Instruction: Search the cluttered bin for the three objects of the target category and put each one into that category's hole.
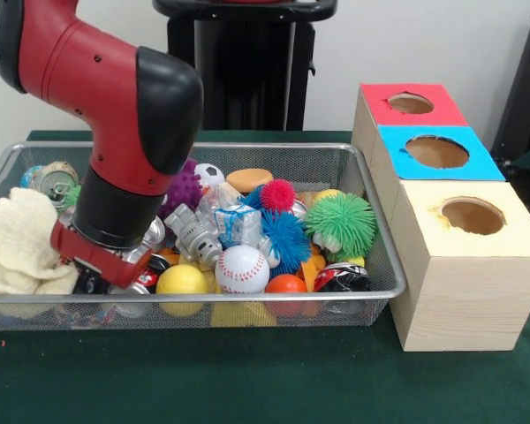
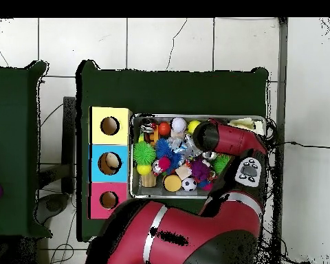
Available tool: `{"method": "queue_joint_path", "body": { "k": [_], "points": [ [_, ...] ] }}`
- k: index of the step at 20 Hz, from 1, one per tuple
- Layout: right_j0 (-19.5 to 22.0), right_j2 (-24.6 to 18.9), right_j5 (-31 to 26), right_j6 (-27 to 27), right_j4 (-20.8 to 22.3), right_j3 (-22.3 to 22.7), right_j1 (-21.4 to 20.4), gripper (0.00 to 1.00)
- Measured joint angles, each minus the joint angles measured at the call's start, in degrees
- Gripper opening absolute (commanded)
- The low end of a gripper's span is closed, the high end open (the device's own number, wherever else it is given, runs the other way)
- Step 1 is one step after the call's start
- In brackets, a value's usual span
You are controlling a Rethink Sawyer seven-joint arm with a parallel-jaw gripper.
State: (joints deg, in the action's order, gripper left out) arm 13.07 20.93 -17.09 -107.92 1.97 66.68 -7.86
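The wire mesh bin (image 1: 384,265) is full of mixed toys; it also shows in the overhead view (image 2: 195,116). My gripper (image 1: 106,274) reaches down into the bin's left part beside the large cream knitted cloth (image 1: 18,243), and its tip is buried in the clutter. In the overhead view only the arm's wrist (image 2: 205,135) and forearm show over the bin. A small pale piece with blue print (image 1: 238,223) lies mid-bin; I cannot tell if it is cloth. Another printed piece, multicoloured, shows through the mesh below my gripper. The yellow-topped hole (image 1: 473,215) is in the nearest box on the right and also shows from overhead (image 2: 110,126).
The blue-topped hole (image 1: 436,151) and the red-topped hole (image 1: 411,103) stand behind the yellow one. In the bin lie a baseball (image 1: 242,268), a yellow ball (image 1: 182,281), a green spiky ball (image 1: 340,221), a blue spiky ball (image 1: 287,237) and a drinks can (image 1: 55,179).
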Motion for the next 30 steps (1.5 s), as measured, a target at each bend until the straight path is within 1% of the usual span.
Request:
{"method": "queue_joint_path", "body": {
  "k": [4, 6, 7, 8, 10, 14, 18, 23, 26, 30],
  "points": [
    [0.05, -0.37, -3.9, 0.0, -0.01, 0.01, -1.64, 0.0],
    [0.06, -0.5, -7.59, 0.0, -0.01, -0.1, -2.95, 0.0],
    [0.12, -0.6, -11.31, 0.0, -0.01, -0.46, -4.15, 0.0],
    [0.17, -0.65, -12.74, 0.0, -0.01, -0.63, -4.61, 0.0],
    [0.4, -0.77, -17.92, 0.0, 0.0, -1.42, -6.29, 0.0],
    [1.1, -1.12, -22.62, 0.0, 0.0, -2.13, -8.36, 0.0],
    [2.94, -2.12, -23.84, 0.0, 0.02, -3.25, -9.93, 0.0],
    [4.88, -2.27, -24.02, 0.0, 0.05, -6.3, -10.07, 0.0],
    [5.18, -2.18, -24.9, 0.0, 0.28, -8.64, -9.69, 0.0],
    [4.68, -1.74, -25.49, 0.0, 1.24, -10.71, -9.02, 0.0]
  ]
}}
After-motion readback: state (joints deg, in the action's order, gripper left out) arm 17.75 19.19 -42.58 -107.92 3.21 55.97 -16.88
